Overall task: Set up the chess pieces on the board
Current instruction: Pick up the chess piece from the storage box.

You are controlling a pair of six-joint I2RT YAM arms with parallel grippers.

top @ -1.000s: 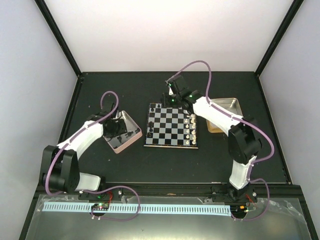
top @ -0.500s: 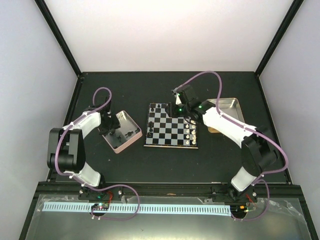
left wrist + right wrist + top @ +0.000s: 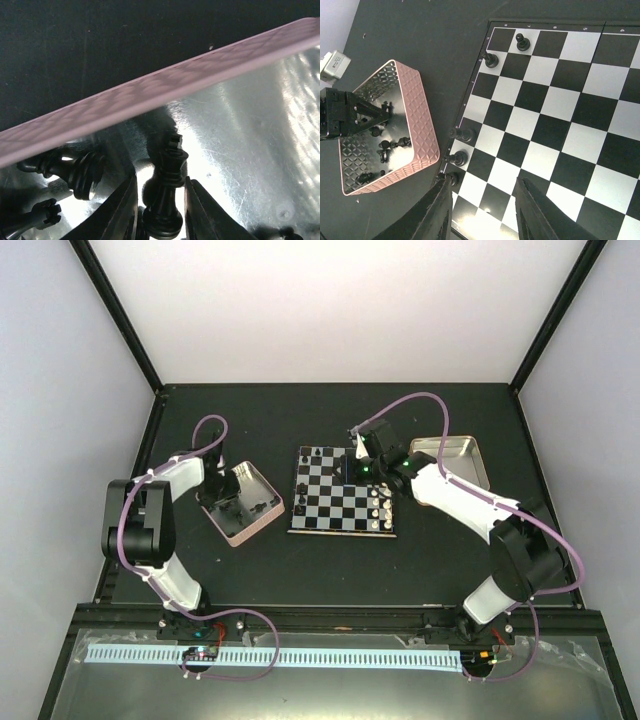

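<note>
The board [image 3: 343,495] lies mid-table, with white pieces [image 3: 380,502] along its right side and a few black chess pieces [image 3: 303,490] along its left. The right wrist view shows black pieces [image 3: 462,134] on the left files and two near a far corner [image 3: 522,42]. My left gripper [image 3: 161,212] reaches into the pink-rimmed tin [image 3: 268,502], its fingers [image 3: 122,210] standing on both sides of a black king [image 3: 170,180]. My right gripper [image 3: 482,215] hovers open over the board's left part with nothing between its fingers.
More black pieces [image 3: 75,170] lie loose on the pink tin's shiny floor. A silver tin [image 3: 452,455] sits right of the board, behind my right arm. Black frame posts rise at the table's far corners.
My left gripper has narrowed around the black king inside the pink tin. My right gripper has come from the board's far edge toward the near side, above the squares.
</note>
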